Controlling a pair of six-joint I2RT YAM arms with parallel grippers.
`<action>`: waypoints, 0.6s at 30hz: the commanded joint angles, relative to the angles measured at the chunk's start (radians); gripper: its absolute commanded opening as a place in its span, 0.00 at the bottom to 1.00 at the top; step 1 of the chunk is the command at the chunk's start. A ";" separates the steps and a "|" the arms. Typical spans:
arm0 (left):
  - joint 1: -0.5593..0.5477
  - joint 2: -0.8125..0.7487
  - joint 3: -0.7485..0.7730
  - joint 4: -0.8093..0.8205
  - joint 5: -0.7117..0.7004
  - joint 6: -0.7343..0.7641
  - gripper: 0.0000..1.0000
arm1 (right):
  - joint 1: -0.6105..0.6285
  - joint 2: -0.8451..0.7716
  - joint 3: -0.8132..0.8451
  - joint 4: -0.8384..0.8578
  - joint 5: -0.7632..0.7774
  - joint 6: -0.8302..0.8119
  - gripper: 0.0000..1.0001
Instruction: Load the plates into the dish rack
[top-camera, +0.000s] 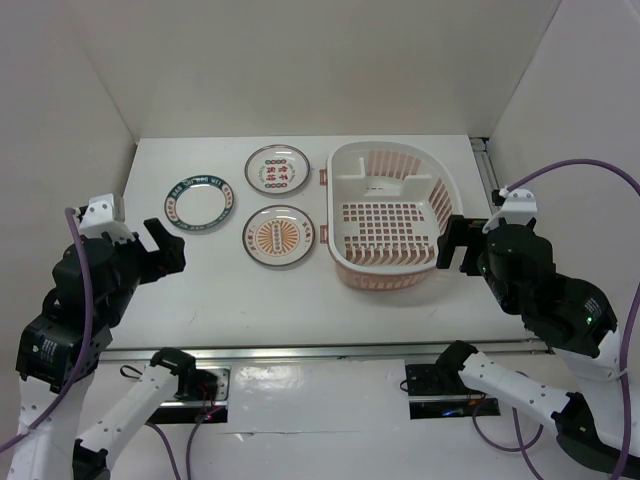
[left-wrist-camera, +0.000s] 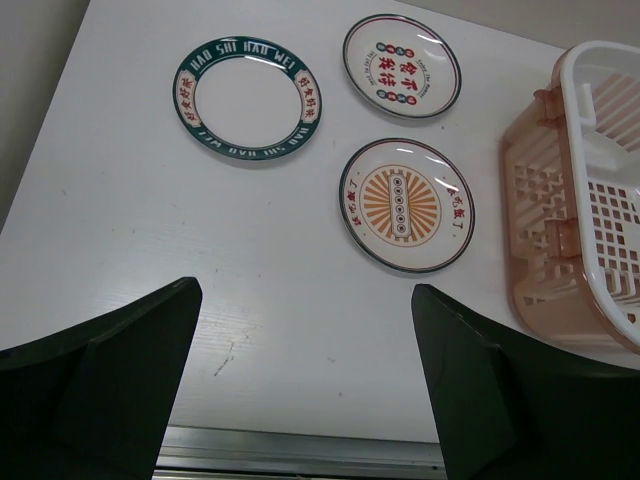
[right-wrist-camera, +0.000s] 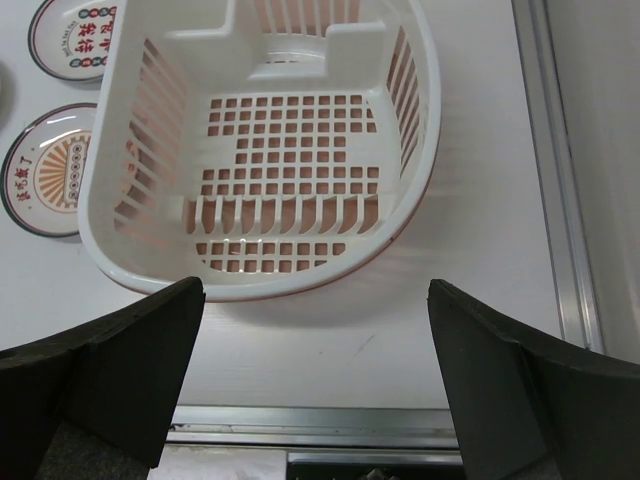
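Three small white plates lie flat on the table: a green-rimmed plate (top-camera: 199, 204) (left-wrist-camera: 247, 98) at the left, a red-green character plate (top-camera: 276, 168) (left-wrist-camera: 401, 66) (right-wrist-camera: 72, 38) behind, and an orange sunburst plate (top-camera: 279, 236) (left-wrist-camera: 406, 204) (right-wrist-camera: 48, 170) in front. The pink-and-white dish rack (top-camera: 390, 212) (left-wrist-camera: 580, 180) (right-wrist-camera: 262, 150) stands empty to their right. My left gripper (top-camera: 165, 249) (left-wrist-camera: 305, 380) is open and empty, near-left of the plates. My right gripper (top-camera: 450, 245) (right-wrist-camera: 315, 380) is open and empty at the rack's right side.
White walls enclose the table on the left, back and right. A metal rail (top-camera: 330, 350) (left-wrist-camera: 300, 455) (right-wrist-camera: 310, 425) runs along the near edge, and another strip (right-wrist-camera: 545, 170) along the right side.
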 joint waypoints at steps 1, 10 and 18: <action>0.000 -0.016 -0.005 0.026 -0.019 0.013 1.00 | 0.009 0.002 0.035 -0.023 0.024 0.012 1.00; 0.000 -0.016 -0.072 0.088 0.062 -0.058 1.00 | 0.009 0.002 0.026 0.026 -0.051 -0.011 1.00; 0.011 0.135 -0.307 0.440 0.199 -0.268 1.00 | 0.009 0.011 -0.013 0.193 -0.219 -0.029 1.00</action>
